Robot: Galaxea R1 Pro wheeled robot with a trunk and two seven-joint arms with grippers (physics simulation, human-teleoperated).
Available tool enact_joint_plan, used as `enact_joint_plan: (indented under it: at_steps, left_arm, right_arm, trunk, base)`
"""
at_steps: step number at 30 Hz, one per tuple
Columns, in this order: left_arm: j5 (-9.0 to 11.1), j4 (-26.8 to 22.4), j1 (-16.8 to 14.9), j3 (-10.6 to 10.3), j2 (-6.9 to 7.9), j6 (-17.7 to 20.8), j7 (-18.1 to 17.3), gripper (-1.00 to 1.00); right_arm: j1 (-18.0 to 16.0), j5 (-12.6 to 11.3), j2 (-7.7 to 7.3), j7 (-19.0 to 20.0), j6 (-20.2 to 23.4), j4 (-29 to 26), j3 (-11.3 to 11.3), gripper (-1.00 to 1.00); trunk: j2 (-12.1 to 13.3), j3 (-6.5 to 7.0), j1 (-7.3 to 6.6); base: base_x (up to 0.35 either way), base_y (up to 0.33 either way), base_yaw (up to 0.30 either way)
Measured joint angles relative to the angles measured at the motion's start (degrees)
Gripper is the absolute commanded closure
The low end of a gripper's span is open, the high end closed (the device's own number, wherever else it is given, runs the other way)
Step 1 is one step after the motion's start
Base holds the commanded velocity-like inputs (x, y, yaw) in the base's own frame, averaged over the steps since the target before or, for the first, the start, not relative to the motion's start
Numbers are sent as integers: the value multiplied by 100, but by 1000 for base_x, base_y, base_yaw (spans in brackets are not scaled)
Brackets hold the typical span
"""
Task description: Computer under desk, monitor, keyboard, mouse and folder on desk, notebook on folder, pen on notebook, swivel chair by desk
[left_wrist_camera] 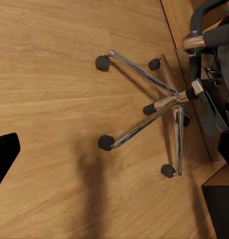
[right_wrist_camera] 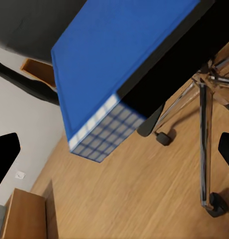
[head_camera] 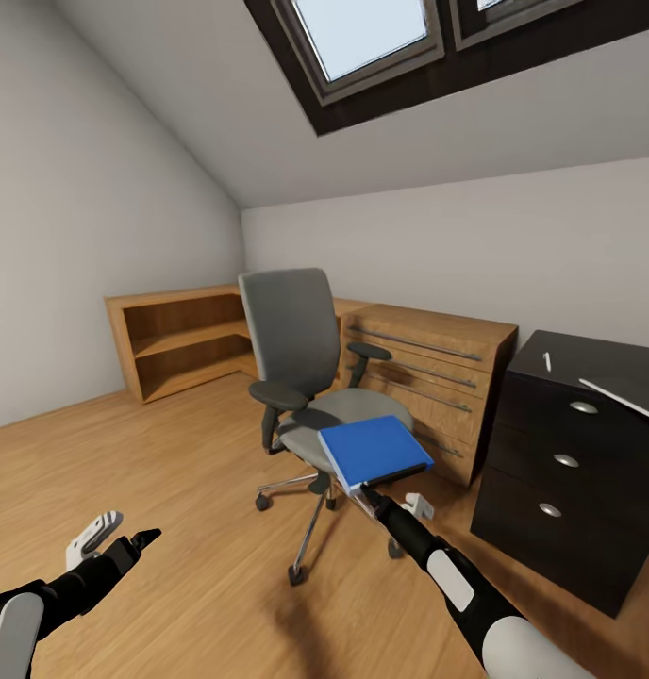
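While folder (head_camera: 374, 451) overhangs swivel chair (head_camera: 301, 372) | right tool (head_camera: 367, 490) seemingly touching | cabinet (head_camera: 436, 382) behind

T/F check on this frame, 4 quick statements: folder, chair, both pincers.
1. The folder lies on the seat of the swivel chair. True.
2. The right pincer is at the folder's near edge. True; whether it grips the folder cannot be told.
3. The left pincer holds the pen. False: it is open and empty, low over the wood floor.
4. The folder is red. False: its cover is bright blue.
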Motion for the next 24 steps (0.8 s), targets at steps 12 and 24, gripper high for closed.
enact_joint_plan:
  at_steps: [12,24]
  left_arm:
    - [2,0,2,0,0,0,4,-100]
    - [-5,0,3,0,-2,0,-6,-100]
  right_arm:
    - [0,-646,34,-17,27,5,-127,-100]
    - [2,-1517,44,-11,55,220,-157,-100]
  trunk:
    - [3,45,-5]
    - [3,45,-5]
  base:
    - [0,0,0]
    - [0,0,0]
